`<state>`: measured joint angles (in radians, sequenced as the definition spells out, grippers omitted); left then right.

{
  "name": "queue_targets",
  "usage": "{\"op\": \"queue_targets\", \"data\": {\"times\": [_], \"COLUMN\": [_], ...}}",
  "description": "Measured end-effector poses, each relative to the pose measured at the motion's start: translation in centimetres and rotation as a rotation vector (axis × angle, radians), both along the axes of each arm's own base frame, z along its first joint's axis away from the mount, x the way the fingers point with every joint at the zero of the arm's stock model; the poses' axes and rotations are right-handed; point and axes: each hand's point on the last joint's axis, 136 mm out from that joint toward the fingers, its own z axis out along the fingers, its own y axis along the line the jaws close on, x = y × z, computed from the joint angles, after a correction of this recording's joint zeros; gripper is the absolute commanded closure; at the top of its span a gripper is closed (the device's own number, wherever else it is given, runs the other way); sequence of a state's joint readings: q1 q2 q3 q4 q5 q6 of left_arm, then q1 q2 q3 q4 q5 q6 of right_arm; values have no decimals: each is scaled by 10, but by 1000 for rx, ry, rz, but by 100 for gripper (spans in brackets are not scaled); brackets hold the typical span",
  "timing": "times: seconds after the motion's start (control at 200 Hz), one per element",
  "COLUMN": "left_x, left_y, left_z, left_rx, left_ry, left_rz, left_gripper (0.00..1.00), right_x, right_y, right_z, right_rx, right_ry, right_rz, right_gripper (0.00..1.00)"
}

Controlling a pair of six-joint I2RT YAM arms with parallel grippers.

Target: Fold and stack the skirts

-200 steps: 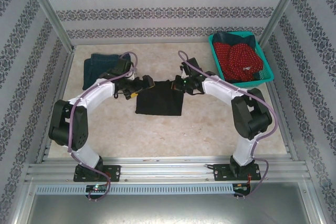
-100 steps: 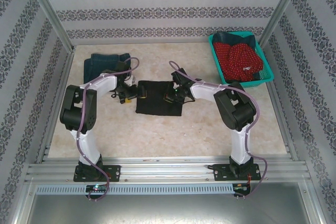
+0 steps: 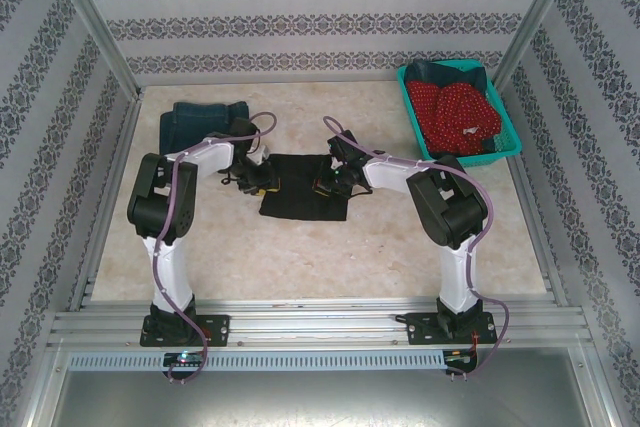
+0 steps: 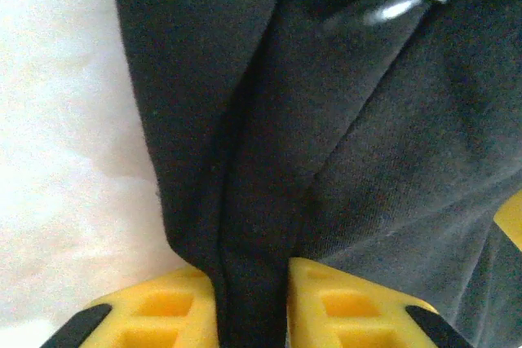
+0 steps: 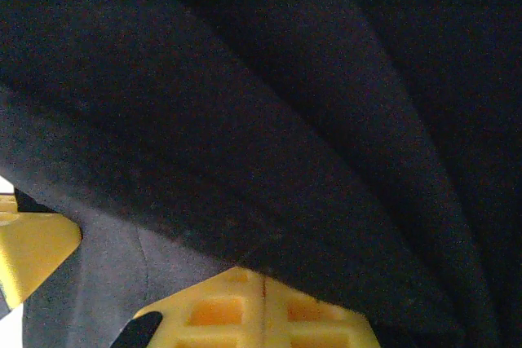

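Pale tabletop (image 3: 330, 257) under black skirt (image 3: 300, 199) (patterned walls (image 3: 300, 22))

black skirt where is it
Top view: the plain black cloth skirt lies mid-table, between the left claw and right claw, right of the folded dark blue denim skirt.

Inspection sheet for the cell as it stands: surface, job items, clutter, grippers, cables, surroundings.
Surface: beige marbled table, no marks seen.
Job's things: black skirt lies at centre; folded denim skirt far left; red dotted skirt in the teal basket, dark cloth behind it.
Clutter: nothing seen.
Grippers: left gripper pinches a fold at the black skirt's left edge; right gripper is shut at its right edge, cloth running off its tips.
Cables: purple cable along each arm, looping off near the wrists.
Surroundings: patterned walls, aluminium frame.
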<state>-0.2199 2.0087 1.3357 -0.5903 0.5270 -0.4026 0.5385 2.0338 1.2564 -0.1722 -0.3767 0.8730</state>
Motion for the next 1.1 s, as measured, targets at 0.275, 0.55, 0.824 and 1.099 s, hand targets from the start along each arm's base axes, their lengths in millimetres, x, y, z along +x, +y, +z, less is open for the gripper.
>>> {"op": "queue_targets", "data": {"times": [0.275,0.55,0.824,1.099], "left_x": [8,22,53,117], "left_y": [2,19,75,129], "left_z": [7,50,98,139], "left_rx": [130,442,765,959], "left_ry": [-44,-194,-311,-409], "left_rz": [3,-7,12,0], "left_gripper": [100,100,100,100], "right_x": [0,1,29,27], "right_y": [1,-15,-64,-82], "right_z": [1,32,140,154], "right_rx": [30,25,-29,-166], "right_ry": [-16,-105,-432,-480], "right_rz": [-14,-78,-204,-165], "right_gripper": [95,4,2,2]}}
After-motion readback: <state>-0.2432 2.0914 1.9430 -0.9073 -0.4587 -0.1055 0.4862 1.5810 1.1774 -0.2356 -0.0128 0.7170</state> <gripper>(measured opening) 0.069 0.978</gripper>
